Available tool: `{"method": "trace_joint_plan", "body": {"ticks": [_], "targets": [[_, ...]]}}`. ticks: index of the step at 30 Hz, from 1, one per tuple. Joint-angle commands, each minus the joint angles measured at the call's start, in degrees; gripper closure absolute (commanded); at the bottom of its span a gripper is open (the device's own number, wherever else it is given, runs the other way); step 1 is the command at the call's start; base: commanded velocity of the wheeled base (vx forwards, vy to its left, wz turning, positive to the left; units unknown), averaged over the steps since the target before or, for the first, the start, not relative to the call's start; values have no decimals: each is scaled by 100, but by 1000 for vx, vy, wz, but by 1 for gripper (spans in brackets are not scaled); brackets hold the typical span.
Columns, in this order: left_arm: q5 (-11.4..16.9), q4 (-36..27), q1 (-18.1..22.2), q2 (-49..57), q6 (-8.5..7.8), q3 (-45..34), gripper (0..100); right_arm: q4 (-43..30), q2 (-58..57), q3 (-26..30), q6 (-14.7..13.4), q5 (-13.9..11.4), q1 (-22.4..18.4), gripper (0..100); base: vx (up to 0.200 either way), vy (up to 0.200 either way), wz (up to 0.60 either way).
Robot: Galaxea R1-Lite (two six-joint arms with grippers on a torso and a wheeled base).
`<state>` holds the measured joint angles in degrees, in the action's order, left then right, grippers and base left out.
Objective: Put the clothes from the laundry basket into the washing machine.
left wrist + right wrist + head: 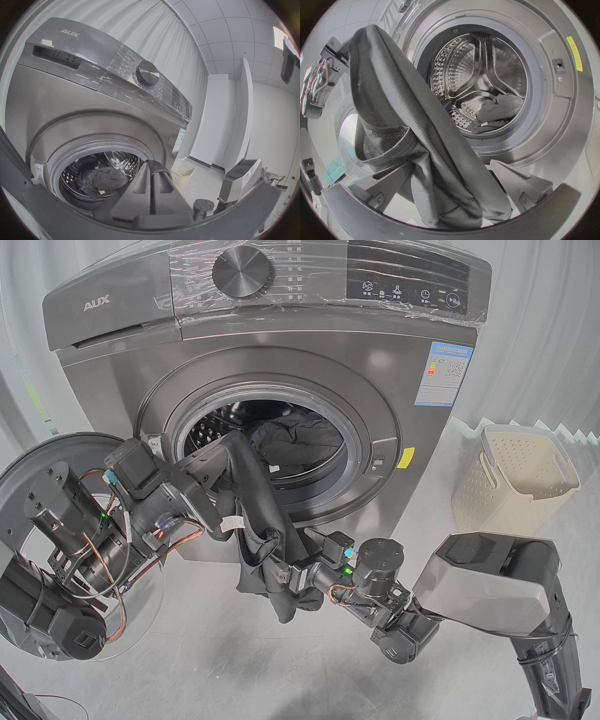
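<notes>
Hanging pinched in left end effector (153,170), garment (262,509) half-hides open right end effector (450,178).

A dark garment (262,521) hangs before the open grey washing machine (375,365). A second garment (294,440) lies crumpled in its drum. The cream laundry basket (494,490) stands upright on the floor beside the machine.

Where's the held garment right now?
Head view, centre: the held garment hangs before the washing machine opening, top pinched by the left gripper, bottom draped across the right gripper.
</notes>
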<state>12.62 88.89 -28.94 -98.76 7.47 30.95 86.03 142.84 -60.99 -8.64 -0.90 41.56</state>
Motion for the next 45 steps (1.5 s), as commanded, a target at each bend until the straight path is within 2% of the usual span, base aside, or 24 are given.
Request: {"method": "trace_joint_plan", "body": {"ticks": [1, 7, 13, 14, 27, 28, 29, 33, 38, 41, 45], "targets": [[4, 5, -85, 129, 17, -10, 100, -34, 332, -396, 3, -50, -16, 0, 0, 0, 0], [13, 5, -129, 216, 26, -19, 100, -34, 587, -616, 12, -86, 72, 0, 0, 0, 0], [13, 5, -129, 234, 26, -19, 100, -42, 781, -1099, 3, -77, 89, 0, 0, 0, 0], [13, 5, -129, 225, 26, -19, 100, -42, 781, -1117, -6, -68, 81, 100, 0, 0, 0], [4, -12, -42, 155, 35, -37, 100, 46, 605, -897, -23, -24, -7, 100, 0, 0, 0], [30, -21, 319, 41, 17, -151, 100, 54, 148, -370, -32, -6, -148, 100, 0, 0, 0], [57, -21, 398, -3, 9, -230, 100, 63, 34, -247, -32, -6, -201, 100, 0, 0, 0], [153, -12, 653, -241, -27, -406, 100, 63, -388, 43, -32, 46, -324, 100, 0, 0, 0], [303, -4, 688, -487, -62, -722, 100, 54, -696, 105, -23, 55, -350, 100, 0, 0, 0], [531, -4, 688, -750, -132, -1065, 100, 54, -845, 96, -32, 73, -297, 100, 0, 0, 0], [558, 5, 714, -1155, -317, -1126, 100, 54, -872, 78, -32, 187, -218, 100, 0, 0, 0]]}}
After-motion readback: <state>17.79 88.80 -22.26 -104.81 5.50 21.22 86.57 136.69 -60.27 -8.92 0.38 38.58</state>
